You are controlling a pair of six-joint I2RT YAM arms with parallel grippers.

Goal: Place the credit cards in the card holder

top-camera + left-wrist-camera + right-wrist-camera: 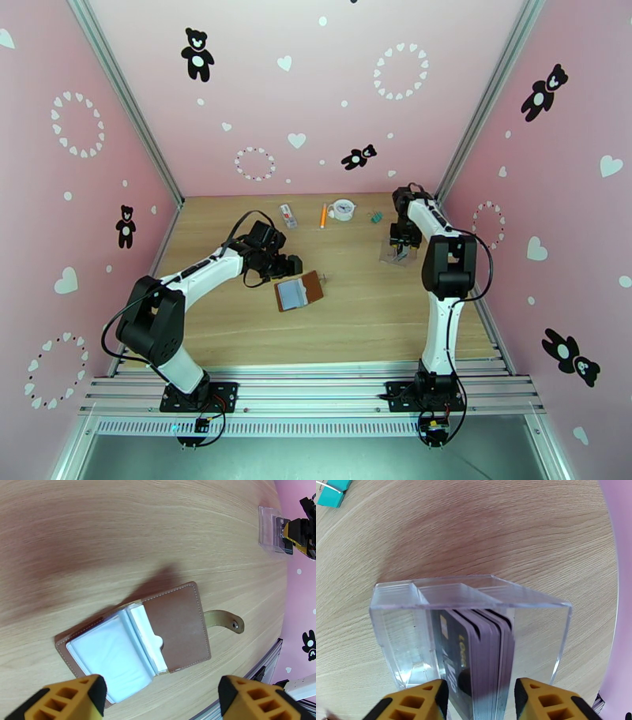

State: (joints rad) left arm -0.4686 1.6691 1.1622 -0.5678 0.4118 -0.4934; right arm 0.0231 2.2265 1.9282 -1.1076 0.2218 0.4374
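Two pairs of jaws, two jobs. Right jaws parted around a standing stack of credit cards [482, 653], one tip at each face; pressing or merely flanking, impossible to tell. Stack upright in a clear acrylic stand [395, 638] near the desk's [355, 331] right edge, toward the far corner. Left jaws spread wide, empty, poised over the brown card holder [177, 626], lying open mid-desk, pale pockets up. Step in hand, seemingly: picking a card. Next: closing on one card only, lifting straight up, carrying across to a pocket.
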